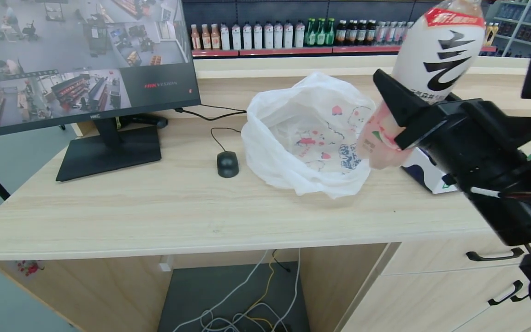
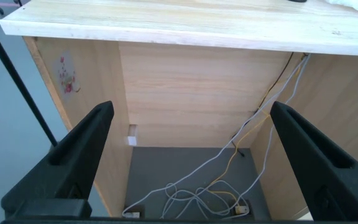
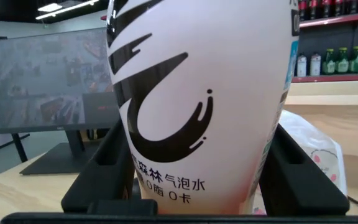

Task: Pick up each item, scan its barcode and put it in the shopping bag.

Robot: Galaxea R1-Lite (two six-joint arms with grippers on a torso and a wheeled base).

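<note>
My right gripper (image 1: 408, 117) is shut on a drink bottle (image 1: 436, 60) with a white label, black brush marks and pink liquid, held tilted in the air just right of the white shopping bag (image 1: 307, 133). The bottle (image 3: 201, 106) sits between the right fingers (image 3: 101, 168). The bag lies open on the wooden counter (image 1: 155, 207). My left gripper (image 2: 188, 155) hangs open below the counter edge (image 2: 166, 25), facing the knee space with nothing between its fingers.
A monitor (image 1: 76, 60) on its stand occupies the counter's left, with a black mouse (image 1: 227, 163) and its cable beside the bag. A blue-and-white carton (image 1: 424, 173) lies behind my right arm. Cables (image 2: 210, 186) trail under the desk. Drawers (image 1: 491, 256) sit at the right.
</note>
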